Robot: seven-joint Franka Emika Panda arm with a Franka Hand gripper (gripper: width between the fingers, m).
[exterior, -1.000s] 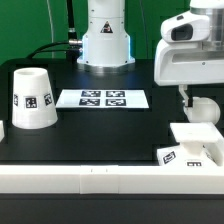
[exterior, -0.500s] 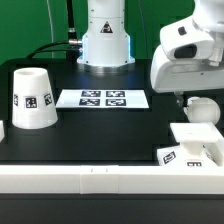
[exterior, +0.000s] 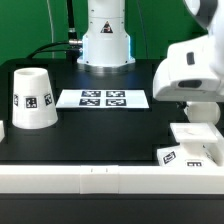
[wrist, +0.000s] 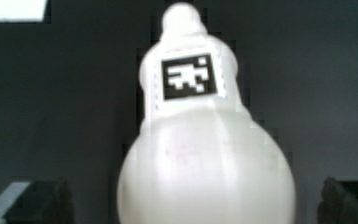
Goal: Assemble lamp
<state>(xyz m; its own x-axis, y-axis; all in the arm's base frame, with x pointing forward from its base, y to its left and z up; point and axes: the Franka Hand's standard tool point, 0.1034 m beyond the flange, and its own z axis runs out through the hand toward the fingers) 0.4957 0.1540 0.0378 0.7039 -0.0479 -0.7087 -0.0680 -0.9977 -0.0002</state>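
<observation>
The white bulb (wrist: 197, 140) lies on the black table with a square tag (wrist: 192, 76) on its narrow neck. In the wrist view it fills the space between my two dark fingers (wrist: 27, 202), with a gap on each side. My gripper (wrist: 190, 205) is open around its round head. In the exterior view my hand (exterior: 190, 72) hangs low over the bulb (exterior: 201, 109) and hides part of it. The flat square base (exterior: 196, 134) lies just in front of the bulb. The cone shade (exterior: 32, 98) stands on the exterior view's left.
The marker board (exterior: 103, 98) lies in the middle of the table at the back. The robot's white pedestal (exterior: 105, 40) stands behind it. A white rail (exterior: 90, 178) runs along the table's front edge.
My hand has come down and forward over the bulb, which showed whole below it before. The shade and base have not moved.
</observation>
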